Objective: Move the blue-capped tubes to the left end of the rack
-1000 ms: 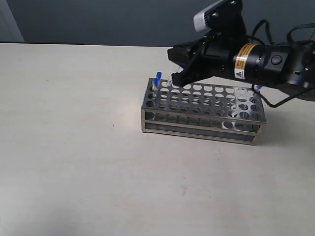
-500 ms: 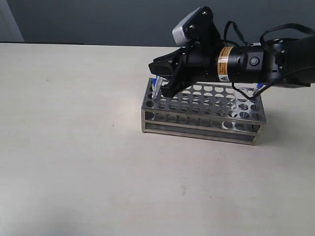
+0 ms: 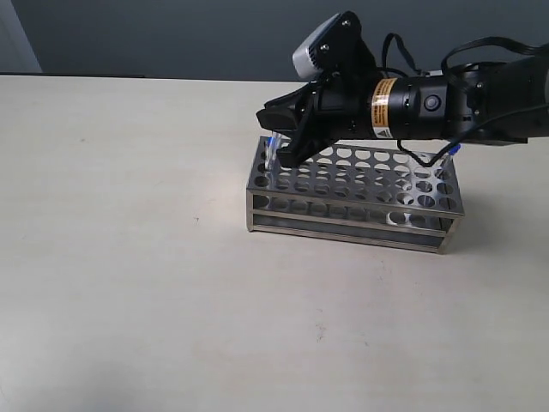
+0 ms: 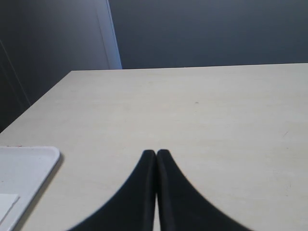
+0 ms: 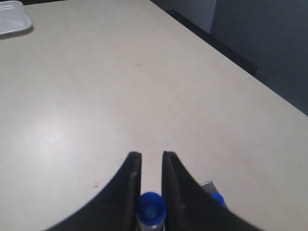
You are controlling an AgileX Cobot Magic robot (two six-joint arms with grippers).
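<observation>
One blue-capped tube (image 5: 151, 210) sits clamped between the narrowly parted fingers (image 5: 129, 179) of the right gripper (image 5: 151, 155) at the left end of the rack (image 3: 343, 216), a second blue cap (image 5: 217, 198) just beside it; another tube (image 3: 451, 149) stands at the right end. Left gripper (image 4: 156, 153) pressed together above bare table (image 4: 216, 110), white tray (image 4: 24, 168) near; open table surrounds the rack.

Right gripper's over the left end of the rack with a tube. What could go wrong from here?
1. The slim clear tube with the bright blue cap is held in the right gripper. If it misses a hole in the long shiny steel rack, it may jam or tip.
2. Another blue-capped tube stands close beside that gripper, so opening or lifting off could knock it.
</observation>
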